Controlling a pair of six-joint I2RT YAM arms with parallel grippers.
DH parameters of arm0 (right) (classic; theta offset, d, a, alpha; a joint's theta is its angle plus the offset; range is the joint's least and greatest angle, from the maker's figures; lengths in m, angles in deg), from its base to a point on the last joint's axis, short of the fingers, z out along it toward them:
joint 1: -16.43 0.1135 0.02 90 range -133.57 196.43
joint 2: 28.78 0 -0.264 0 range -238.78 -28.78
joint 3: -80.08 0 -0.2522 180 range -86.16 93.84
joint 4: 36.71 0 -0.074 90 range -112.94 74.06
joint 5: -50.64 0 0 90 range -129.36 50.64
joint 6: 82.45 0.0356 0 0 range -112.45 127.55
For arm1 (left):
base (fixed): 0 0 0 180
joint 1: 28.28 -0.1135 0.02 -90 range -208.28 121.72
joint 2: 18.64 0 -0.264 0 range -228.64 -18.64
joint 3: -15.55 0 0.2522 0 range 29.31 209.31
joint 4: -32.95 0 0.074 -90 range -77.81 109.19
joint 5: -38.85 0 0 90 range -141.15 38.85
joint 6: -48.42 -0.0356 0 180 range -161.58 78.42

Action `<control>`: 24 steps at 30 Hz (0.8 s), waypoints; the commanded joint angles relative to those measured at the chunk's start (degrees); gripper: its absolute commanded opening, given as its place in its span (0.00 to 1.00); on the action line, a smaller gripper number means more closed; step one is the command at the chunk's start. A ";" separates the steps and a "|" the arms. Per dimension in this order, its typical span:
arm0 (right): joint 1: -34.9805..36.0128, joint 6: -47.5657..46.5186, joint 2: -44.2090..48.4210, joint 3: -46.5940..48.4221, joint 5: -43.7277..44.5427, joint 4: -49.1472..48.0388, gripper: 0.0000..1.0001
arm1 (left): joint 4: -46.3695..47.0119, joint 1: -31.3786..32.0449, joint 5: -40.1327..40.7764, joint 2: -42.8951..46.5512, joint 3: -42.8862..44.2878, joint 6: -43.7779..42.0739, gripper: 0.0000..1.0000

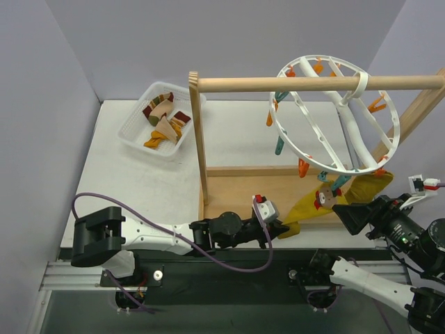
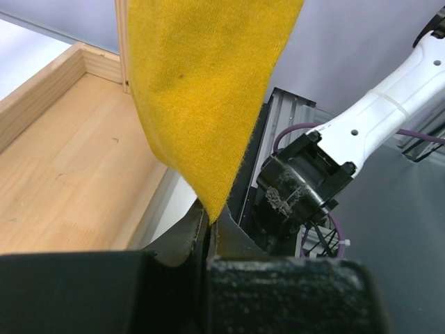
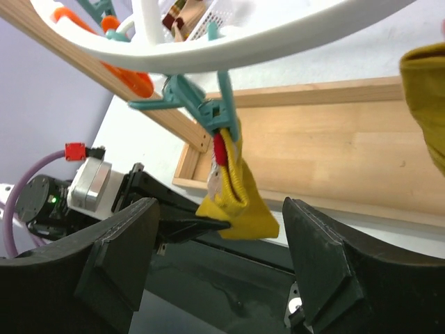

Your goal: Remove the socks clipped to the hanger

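From my screens, the left gripper [image 2: 211,224] reaches in low from the left. Its jaws are clenched on the toe tip of a mustard-yellow fabric sock [image 2: 208,90]. That sock [image 3: 235,202] hangs by its cuff from a teal plastic clip [image 3: 201,108] on the big white plastic ring hanger [image 1: 323,58] and slants down to the left. It shows a red and pale patch near the cuff. The right gripper [image 3: 222,229] sits just right of it. Its jaws are released and stand wide on either side of the sock's lower half, touching neither side.

On the far left of the white counter [image 1: 139,181] is a white mesh plastic basket [image 1: 132,129] holding loose socks, some striped and some mustard. In the middle stands the wooden rod-and-base rack [image 1: 278,84]. Its upright post and the raised rim of its base are close to the left arm. The hanger hangs tilted from the rod by its hook, and the ring's edge passes right above the right jaws. A second mustard sock [image 1: 372,186] hangs at the ring's right side, beside the right arm.

I count two socks on the hanger, one basket and one rack. The socks in the basket are too tangled for me to count.
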 commanded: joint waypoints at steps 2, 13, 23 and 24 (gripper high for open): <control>0.57 -1.89 -5.13 2.87 8.28 0.54 0.71 | -0.75 -0.11 -2.63 4.11 -0.65 2.30 0.00; 0.57 -7.43 -9.27 4.29 11.63 -6.92 0.64 | -0.31 0.25 -6.58 4.56 -0.74 6.43 0.00; 0.57 -8.14 -9.62 1.38 13.65 -10.54 0.53 | -0.40 0.51 -7.55 4.64 -1.01 7.93 0.00; 0.57 -8.22 -9.45 1.21 13.73 -10.62 0.51 | -0.40 0.51 -7.55 4.56 -1.09 8.02 0.00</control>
